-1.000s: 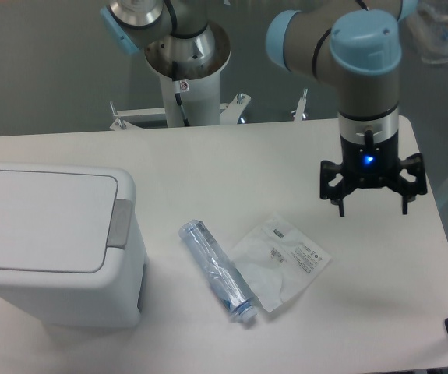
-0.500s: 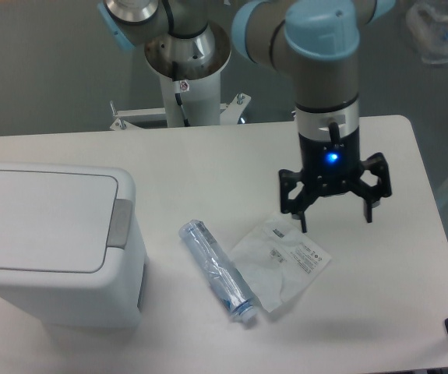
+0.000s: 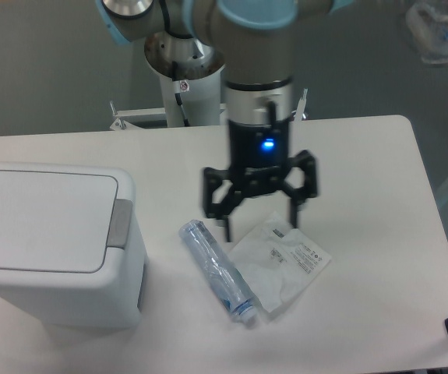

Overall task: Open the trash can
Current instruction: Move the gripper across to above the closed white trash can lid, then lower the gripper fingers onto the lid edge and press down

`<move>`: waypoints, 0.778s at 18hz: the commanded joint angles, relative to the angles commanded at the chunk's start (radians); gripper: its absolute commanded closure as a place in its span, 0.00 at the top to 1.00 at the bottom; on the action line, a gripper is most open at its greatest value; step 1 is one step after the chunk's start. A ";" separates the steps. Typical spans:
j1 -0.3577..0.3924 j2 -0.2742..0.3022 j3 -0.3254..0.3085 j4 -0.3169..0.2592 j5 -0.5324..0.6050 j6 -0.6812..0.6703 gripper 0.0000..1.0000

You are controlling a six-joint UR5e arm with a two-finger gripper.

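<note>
The tool (image 3: 259,216) hangs over the table (image 3: 364,156) with its fingers apart and empty, ready to push the grey tab (image 3: 120,224) on the shut bin (image 3: 52,245) off to its right.

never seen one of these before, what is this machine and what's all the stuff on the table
This is a robot arm bolted behind a white table, filmed by one fixed camera looking down from the front. The black claw at its end is the gripper; its two fingers are spread open and it holds nothing. It hangs over the middle of the table. On the left stands a white trash can with its lid shut and a grey push tab on the rim. Near the middle lie a crushed clear plastic bottle and a flat plastic packet.
</note>
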 joint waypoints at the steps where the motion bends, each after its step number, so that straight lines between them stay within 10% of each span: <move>1: -0.008 0.009 -0.014 0.000 -0.002 0.000 1.00; 14: -0.066 0.043 -0.088 -0.002 -0.002 -0.003 1.00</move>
